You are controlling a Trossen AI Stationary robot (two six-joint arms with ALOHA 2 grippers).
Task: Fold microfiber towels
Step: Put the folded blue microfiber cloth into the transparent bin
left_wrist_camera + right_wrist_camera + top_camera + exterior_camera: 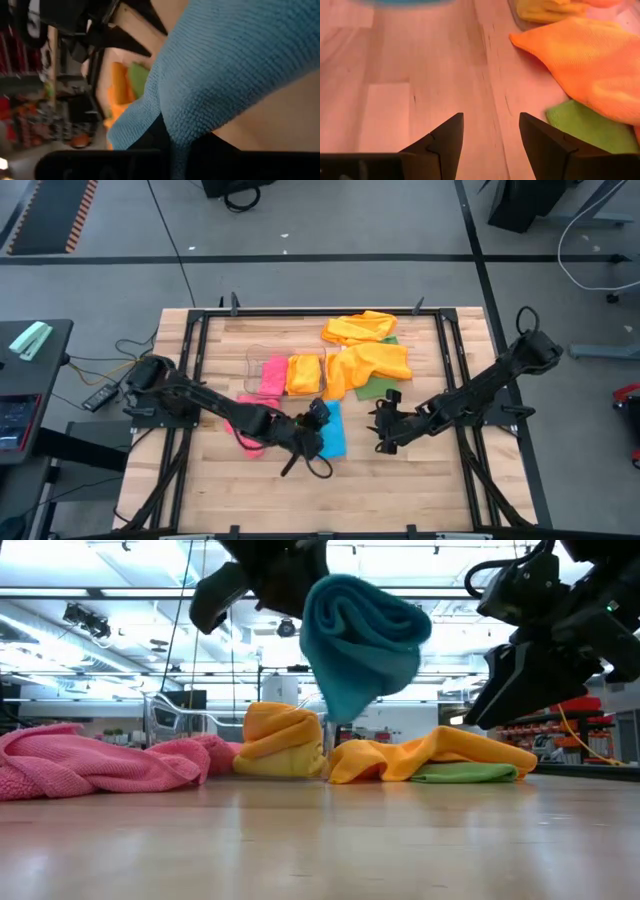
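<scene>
Front half of the counter [400,490] lies bare, easy passage there. Behind, the orange towels [368,360], green towel [378,388] and clear bin [262,356] crowd the rear; the pink towel [246,430] blocks the left.

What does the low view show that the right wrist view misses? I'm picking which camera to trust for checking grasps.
Only the low view shows the blue towel bunched and lifted clear of the table, hanging from the left gripper, whose jaws are shut on it. It also shows the pink towel. Only the right wrist view shows the right gripper with jaws open and empty above bare wood. Both show the orange towel, the green towel tucked partly under it, and the yellow towel.
</scene>
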